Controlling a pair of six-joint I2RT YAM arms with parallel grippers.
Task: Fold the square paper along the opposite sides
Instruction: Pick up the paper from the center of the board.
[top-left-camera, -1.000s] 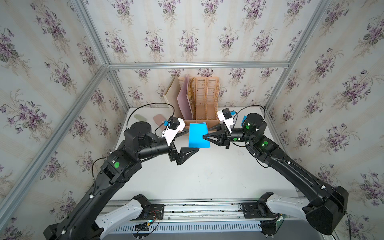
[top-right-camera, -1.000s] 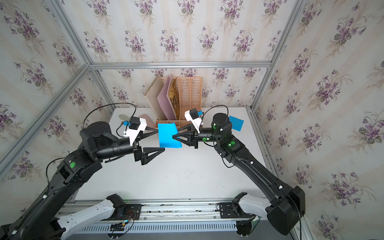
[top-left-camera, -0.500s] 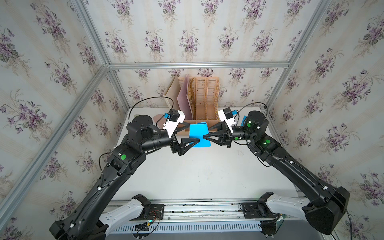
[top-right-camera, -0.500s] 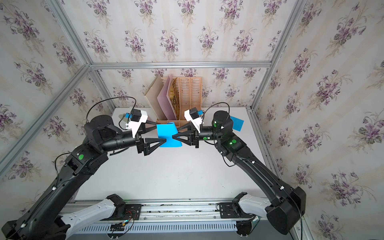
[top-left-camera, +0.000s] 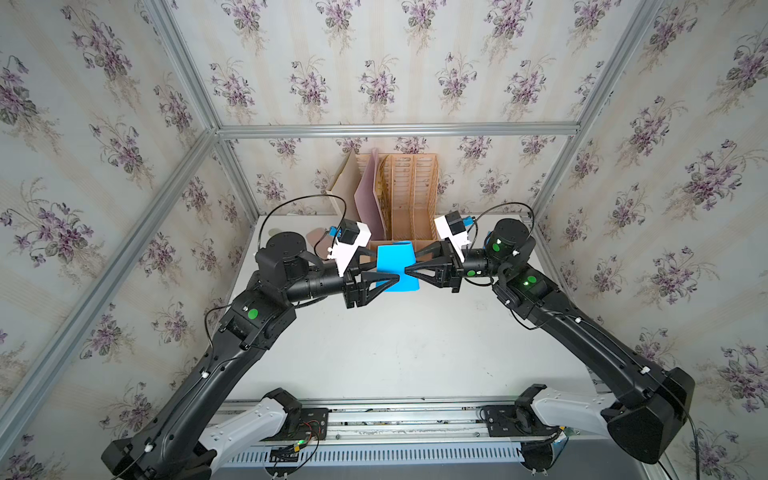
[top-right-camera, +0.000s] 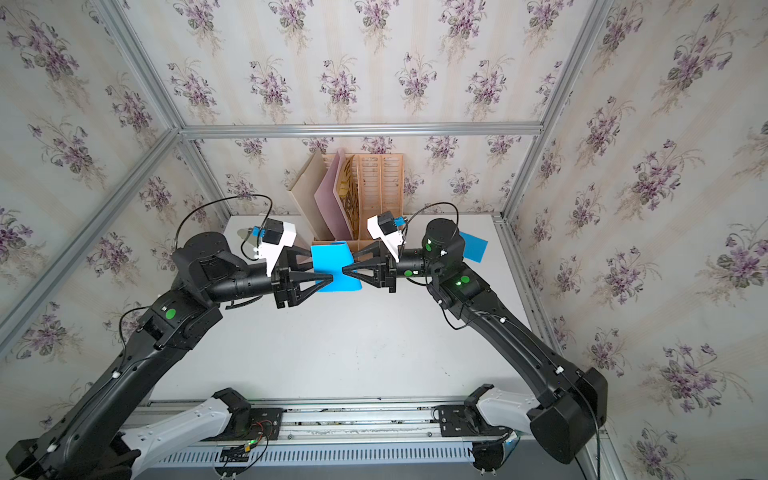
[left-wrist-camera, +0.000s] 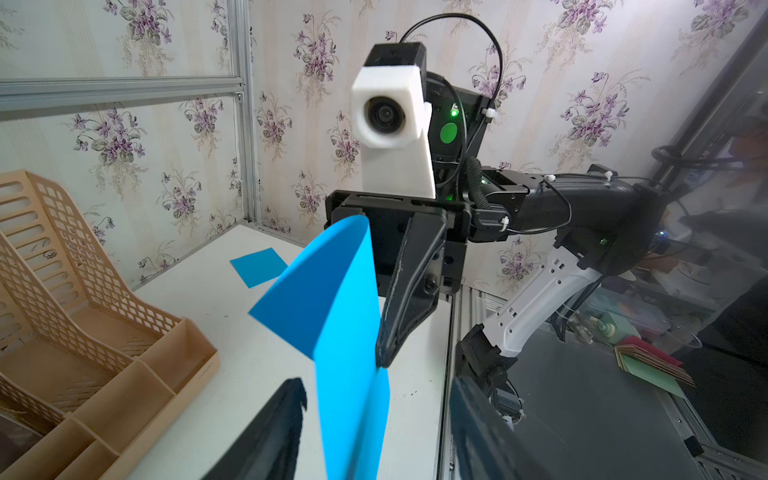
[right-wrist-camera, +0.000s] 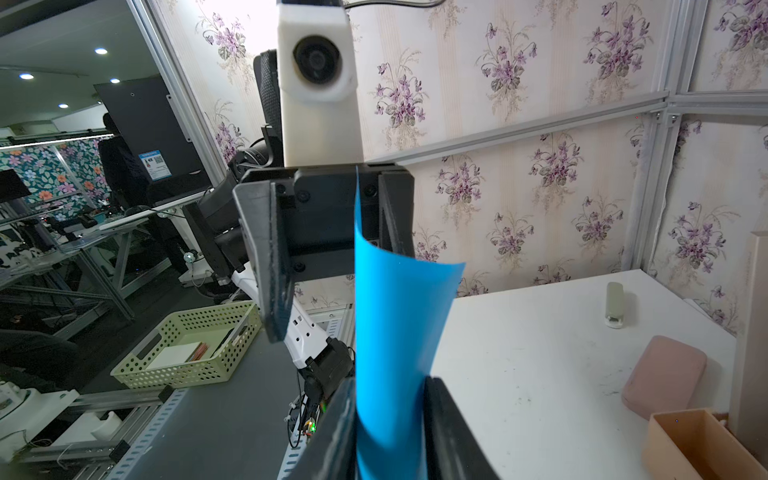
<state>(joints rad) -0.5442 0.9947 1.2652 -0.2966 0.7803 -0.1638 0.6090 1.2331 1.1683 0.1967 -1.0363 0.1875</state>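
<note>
My right gripper (right-wrist-camera: 389, 386) clamps one edge of the blue paper (top-left-camera: 395, 259), lifted above the table (top-left-camera: 415, 340); my left gripper (left-wrist-camera: 376, 386) stands open around the opposite edge.

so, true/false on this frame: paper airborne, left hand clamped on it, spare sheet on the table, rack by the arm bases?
1. The blue paper is lifted off the table. True.
2. The left hand is clamped shut on the paper. False: its fingers stand apart, one on each side of the paper; the right hand holds it.
3. A second blue sheet lies flat on the table. True.
4. The file rack stands by the arm bases. False: it stands at the back wall.
</note>
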